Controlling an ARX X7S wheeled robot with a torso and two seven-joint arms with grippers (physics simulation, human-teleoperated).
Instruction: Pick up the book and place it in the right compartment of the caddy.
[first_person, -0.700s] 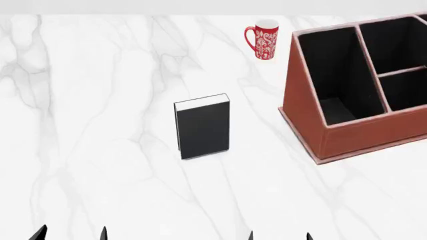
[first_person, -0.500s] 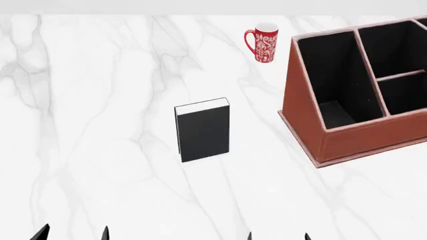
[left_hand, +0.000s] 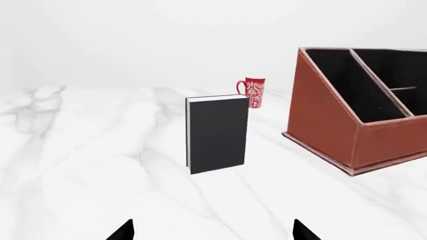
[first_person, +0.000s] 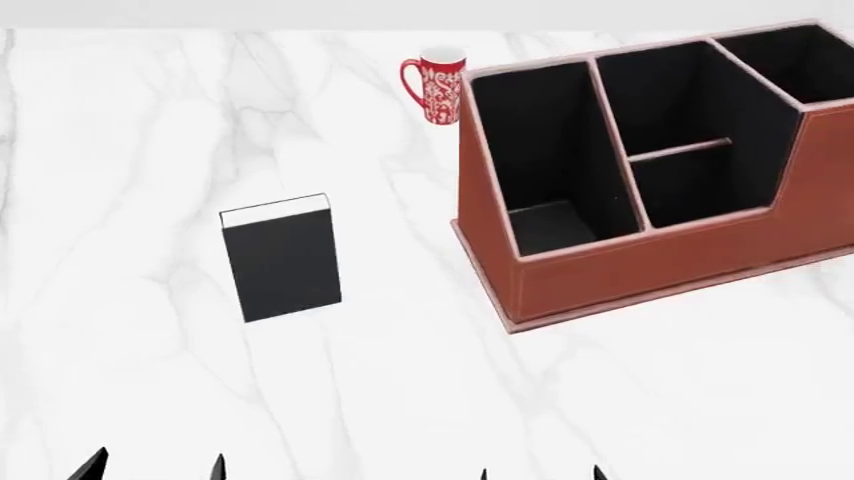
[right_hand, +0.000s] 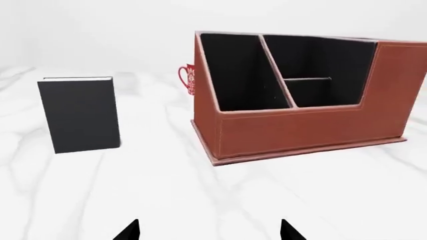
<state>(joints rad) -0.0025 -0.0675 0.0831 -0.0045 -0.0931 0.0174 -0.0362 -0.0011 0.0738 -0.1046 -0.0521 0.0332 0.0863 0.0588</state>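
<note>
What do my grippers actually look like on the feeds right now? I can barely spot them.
Only the fingertips show. In the head view the left gripper and right gripper each appear as two small, plain black pointed tips at the bottom edge. Both wrist views show the same: a pair of black wedge-shaped tips. No cables, markings or arm links are visible.
</note>
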